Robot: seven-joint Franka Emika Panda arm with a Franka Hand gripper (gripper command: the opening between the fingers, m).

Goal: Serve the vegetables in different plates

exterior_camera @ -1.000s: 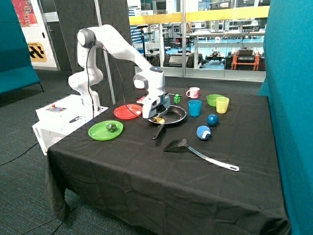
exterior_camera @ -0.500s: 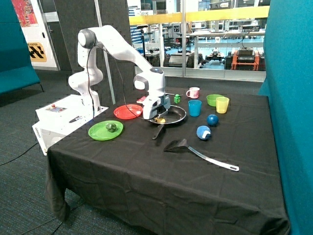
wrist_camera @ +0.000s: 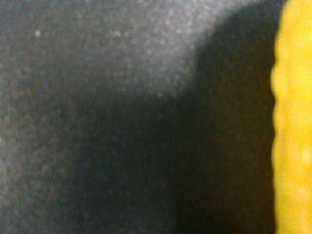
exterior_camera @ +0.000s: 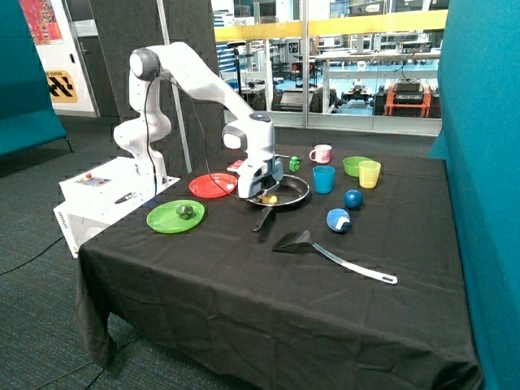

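Observation:
The dark green vegetable lies on the bright green plate near the table's corner. Behind it, the red plate holds nothing that I can see. The pale yellow vegetable rests inside the black frying pan. My gripper is lowered into the pan right beside it, on the red plate's side. In the wrist view the yellow vegetable fills one edge, very close, over the pan's dark floor. Whether the gripper touches or holds the piece is hidden.
A black spatula lies in front of the pan. Two blue balls, a blue cup, a yellow cup, a green bowl, a pink mug and a small green cube stand behind and beside the pan.
My gripper has lowered slightly within the pan and closed. The yellow vegetable still shows beside the hand.

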